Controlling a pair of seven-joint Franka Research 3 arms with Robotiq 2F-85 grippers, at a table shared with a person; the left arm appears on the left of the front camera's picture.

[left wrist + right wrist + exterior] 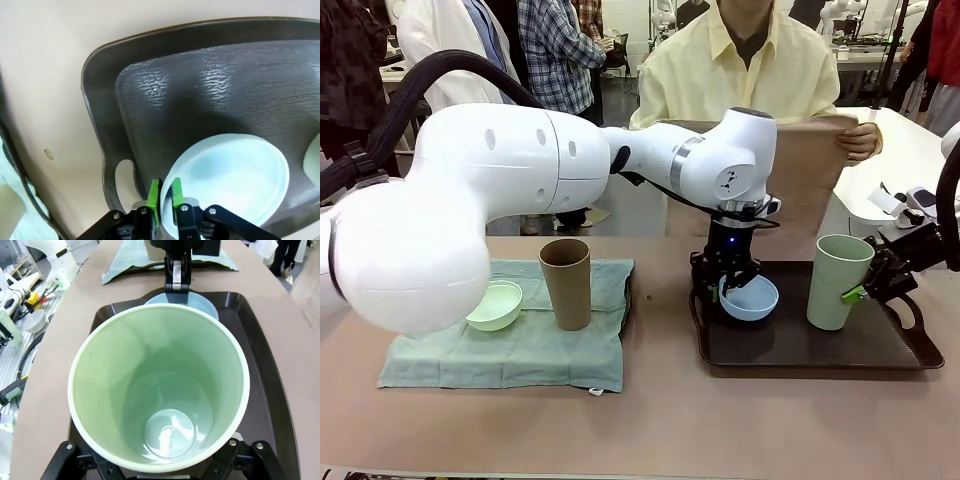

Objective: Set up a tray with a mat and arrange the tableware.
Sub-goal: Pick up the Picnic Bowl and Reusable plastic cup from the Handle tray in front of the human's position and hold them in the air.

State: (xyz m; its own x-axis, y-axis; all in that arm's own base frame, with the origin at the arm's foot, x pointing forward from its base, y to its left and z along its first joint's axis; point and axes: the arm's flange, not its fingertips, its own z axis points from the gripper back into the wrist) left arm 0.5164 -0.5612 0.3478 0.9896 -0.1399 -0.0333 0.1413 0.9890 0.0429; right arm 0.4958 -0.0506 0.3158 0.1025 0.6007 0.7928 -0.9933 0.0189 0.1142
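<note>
My left gripper (725, 290) reaches across to the dark brown tray (820, 345) and is shut on the near rim of the light blue bowl (752, 298), which sits on the tray's left part. In the left wrist view its green pads (156, 192) pinch the bowl's (235, 175) rim. On the tray's right side, my right gripper (861, 292) is shut on the upright pale sage green cup (838, 280); the cup (160, 390) is empty. A tan brown cup (566, 283) and a pale mint bowl (495, 305) rest on a green cloth (510, 350) at left.
Across the table a person holds a brown mat (810, 170) upright behind the tray, one hand (860, 142) on its right edge. The tray's handle cutout (124, 177) lies just beside the left gripper. Bare tabletop (660, 420) runs along the front.
</note>
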